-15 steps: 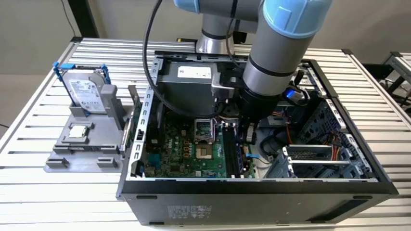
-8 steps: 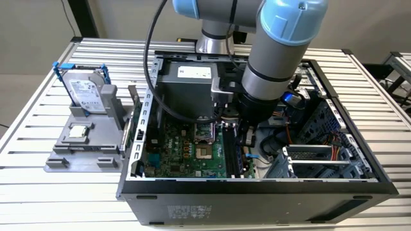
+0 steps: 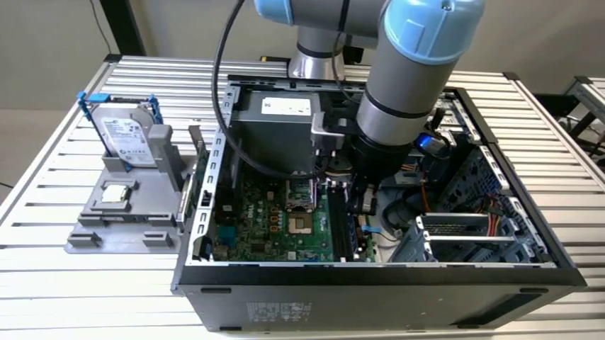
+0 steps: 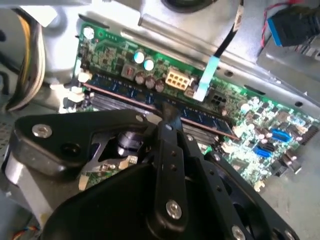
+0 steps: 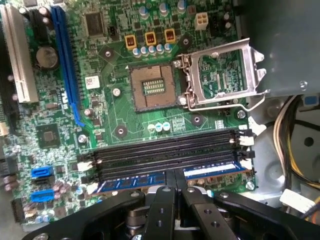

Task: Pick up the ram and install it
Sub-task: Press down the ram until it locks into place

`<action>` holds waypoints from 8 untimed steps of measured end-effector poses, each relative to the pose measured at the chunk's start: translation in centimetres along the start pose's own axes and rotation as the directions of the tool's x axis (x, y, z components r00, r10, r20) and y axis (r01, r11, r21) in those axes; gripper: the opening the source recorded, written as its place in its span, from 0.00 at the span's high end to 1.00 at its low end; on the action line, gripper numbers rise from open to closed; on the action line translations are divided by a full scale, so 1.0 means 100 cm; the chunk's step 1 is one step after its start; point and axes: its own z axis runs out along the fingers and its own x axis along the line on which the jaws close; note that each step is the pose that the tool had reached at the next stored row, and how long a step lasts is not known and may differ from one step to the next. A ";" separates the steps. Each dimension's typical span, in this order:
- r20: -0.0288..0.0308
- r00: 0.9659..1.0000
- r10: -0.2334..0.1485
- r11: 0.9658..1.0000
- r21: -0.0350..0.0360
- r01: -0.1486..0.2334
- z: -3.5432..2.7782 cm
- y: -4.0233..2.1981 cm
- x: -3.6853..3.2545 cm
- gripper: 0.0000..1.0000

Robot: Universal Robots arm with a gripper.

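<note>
**A:** where's the ram (image 5: 165, 177) sitting right now?

**B:** standing on its long edge in the outermost of the black motherboard slots, the one at the board's edge. Long thin stick, blue labels along its face, in both wrist views (image 4: 165, 107).

**A:** straight or tilted?

**B:** runs parallel to the other slots in the first wrist view. Can't tell if it's fully seated. The middle of it is hidden, both ends stick out near the white end clips.
</note>
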 end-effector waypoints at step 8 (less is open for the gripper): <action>-0.001 1.000 0.000 1.000 0.000 0.000 -0.0367 0.0010 0.0005 1.00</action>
